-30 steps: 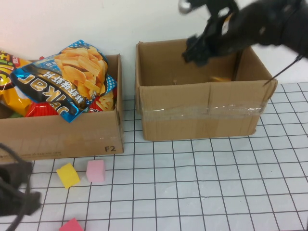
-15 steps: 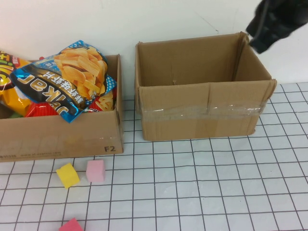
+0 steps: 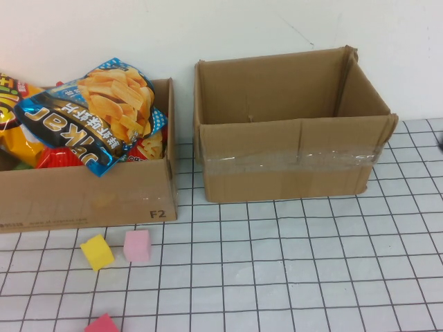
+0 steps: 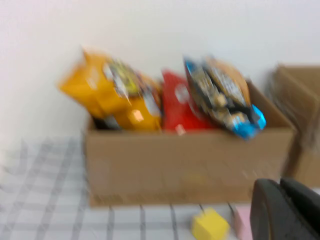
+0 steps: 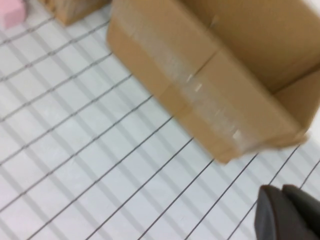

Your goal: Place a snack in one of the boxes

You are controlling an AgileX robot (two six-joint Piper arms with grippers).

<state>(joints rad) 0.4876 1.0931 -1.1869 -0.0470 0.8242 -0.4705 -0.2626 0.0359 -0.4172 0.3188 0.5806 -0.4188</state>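
1. The blue chip bag (image 3: 93, 117) lies tilted on top of the pile in the left cardboard box (image 3: 90, 197), its lower edge hanging over the box's near wall.
2. Beside and under it sit a yellow snack bag (image 3: 15, 138) at the far left and a red snack bag (image 3: 59, 158).
3. The right cardboard box (image 3: 291, 169) stands just right of the full one, a narrow gap between them; clear tape runs across its near wall, and what shows of its inside holds nothing.
4. On the gridded bench (image 3: 291, 277), near the left box's front, a yellow foam cube (image 3: 97, 251) and a pink foam cube (image 3: 137, 245) sit just beside each other; a red block (image 3: 102, 324) lies nearer, at the frame's edge.
5. The left claw (image 4: 285, 210) appears only as a dark edge in its wrist camera, facing the full box; it is shut on nothing.
6. The right claw (image 5: 290, 212) shows likewise, over the bench near the taped box; it is shut on nothing.
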